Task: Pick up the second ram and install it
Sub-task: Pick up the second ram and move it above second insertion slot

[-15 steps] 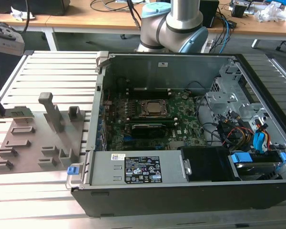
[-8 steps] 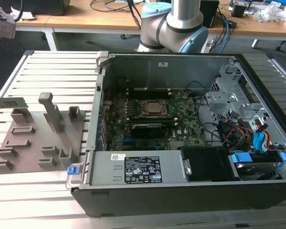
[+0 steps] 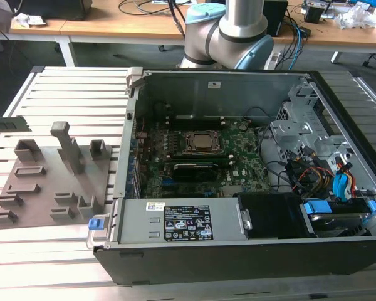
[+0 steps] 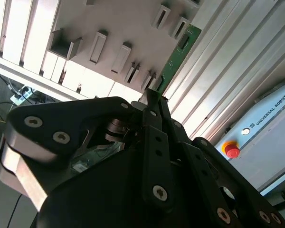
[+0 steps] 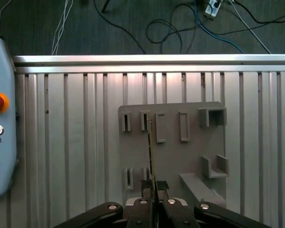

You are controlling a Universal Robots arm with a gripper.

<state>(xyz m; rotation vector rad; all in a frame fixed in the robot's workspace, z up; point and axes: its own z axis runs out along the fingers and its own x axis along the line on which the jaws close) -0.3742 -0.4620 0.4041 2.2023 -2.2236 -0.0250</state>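
Table [image 5: 85, 142]: ribbed bare metal, brushed, with a soft sheen
Holder tray [image 5: 171, 156]: grey plastic, matt and smooth
Second ram [image 4: 175, 64]: green circuit board, lightly glossy lacquer
Gripper [image 4: 154, 99]: black links, satin to matt, with bright metal screw heads
Computer case [image 3: 238, 94]: dull grey sheet metal inside, matt black outer wall
Desk [image 3: 113, 25]: pale wood-look top, smooth
Arm [image 3: 244, 19]: brushed silver tube, glossy light-blue caps

Wooden desks [image 3: 131, 25] behind, dark floor [image 5: 28, 23], slatted metal table [image 3: 69, 94].
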